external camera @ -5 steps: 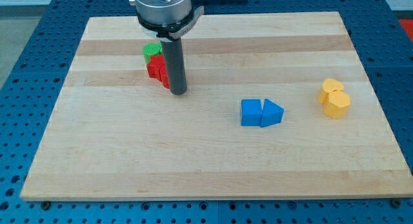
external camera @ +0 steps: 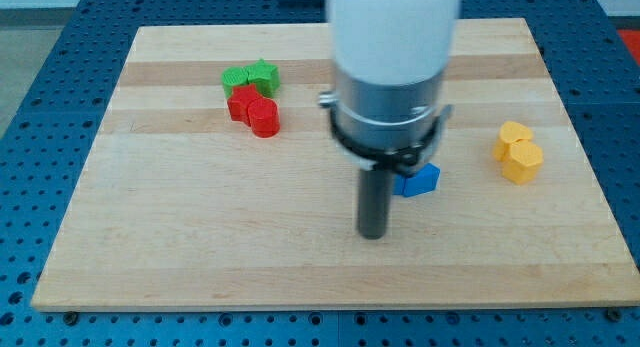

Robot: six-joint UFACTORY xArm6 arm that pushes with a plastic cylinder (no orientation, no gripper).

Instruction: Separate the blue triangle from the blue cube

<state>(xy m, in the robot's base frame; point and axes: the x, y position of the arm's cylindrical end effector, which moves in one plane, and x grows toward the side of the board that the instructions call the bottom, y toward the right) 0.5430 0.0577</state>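
My tip rests on the wooden board near the middle, toward the view's bottom. The rod and the arm's body hide parts of the two blue blocks. Most of the blue triangle and a strip of the blue cube show, just up and right of the tip. The blue cube is partly hidden behind the rod. I cannot tell whether the two blue blocks touch each other.
Two green blocks and two red blocks cluster at the view's upper left. Two yellow blocks sit at the view's right. The board lies on a blue perforated table.
The arm has moved from beside the red blocks at the upper left to the view's lower middle, and now covers most of the blue cube and part of the blue triangle.
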